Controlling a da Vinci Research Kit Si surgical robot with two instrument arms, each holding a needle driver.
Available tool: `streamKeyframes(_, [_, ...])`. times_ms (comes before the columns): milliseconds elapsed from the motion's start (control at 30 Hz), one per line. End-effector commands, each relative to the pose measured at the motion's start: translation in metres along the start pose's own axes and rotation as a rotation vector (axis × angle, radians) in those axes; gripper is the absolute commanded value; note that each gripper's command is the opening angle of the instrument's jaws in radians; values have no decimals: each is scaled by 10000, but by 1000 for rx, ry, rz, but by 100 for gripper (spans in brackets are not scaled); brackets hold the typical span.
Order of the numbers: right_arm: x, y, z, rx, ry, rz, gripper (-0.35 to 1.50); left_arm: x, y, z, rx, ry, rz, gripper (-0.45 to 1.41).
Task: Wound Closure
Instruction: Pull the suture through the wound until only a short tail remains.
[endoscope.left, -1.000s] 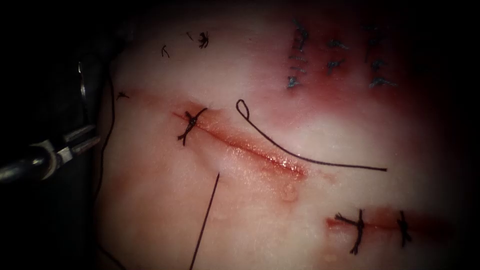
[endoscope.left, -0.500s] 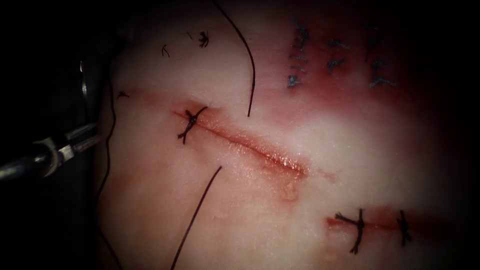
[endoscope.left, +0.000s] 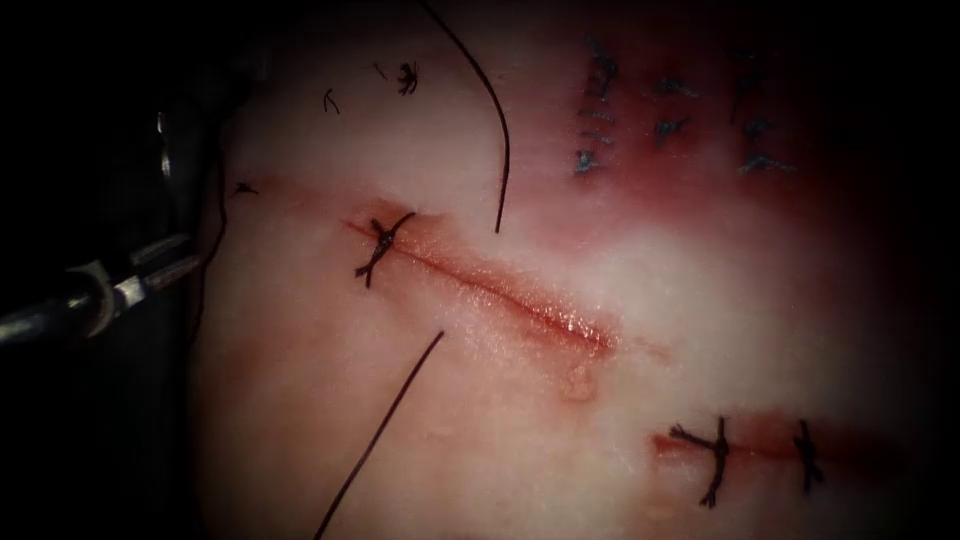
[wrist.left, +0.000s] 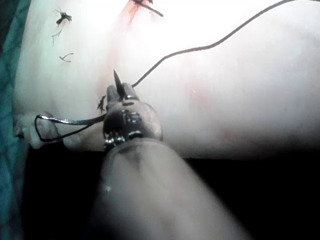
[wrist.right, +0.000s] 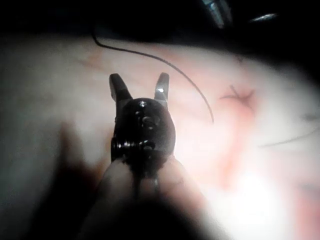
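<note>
L end effector (wrist.left: 119, 92) on needle (wrist.left: 200, 48)

**Colours and patterns**

Pale pink-white pork-belly tissue (endoscope.left: 400, 400) carried a glossy red cut line (endoscope.left: 500, 290), ringed by diffuse red fluid staining (endoscope.left: 640, 200). Black knotted stitch (endoscope.left: 380, 245) crossed it. Thin dark thread (endoscope.left: 495, 130) ran loose. Faded blue-grey stitch rows (endoscope.left: 600, 120) formed a column pattern.

The tissue (endoscope.left: 700, 300) is looking soft, wet and shiny, and the cut (endoscope.left: 520, 300) is glistening with red fluid (endoscope.left: 570, 322). The thread (endoscope.left: 500, 130) is looking dark and matt. The left gripper (endoscope.left: 170, 272) is shining like smooth metal. The right gripper (wrist.right: 140, 85) is looking dark and glossy.
</note>
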Motion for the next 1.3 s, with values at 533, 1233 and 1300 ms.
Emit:
streamKeyframes(533, [-133,69,109,-7,-145,-101,135,-4,13,7,12,-4,-16,-35])
streamKeyframes(1233, [-148,105,139,72,-203,-170,-35,-8,21,7,14,-10,-30,-35])
streamKeyframes(1300, [-146,102,138,97,-207,-168,-35,-8,21,7,14,-10,-30,-35])
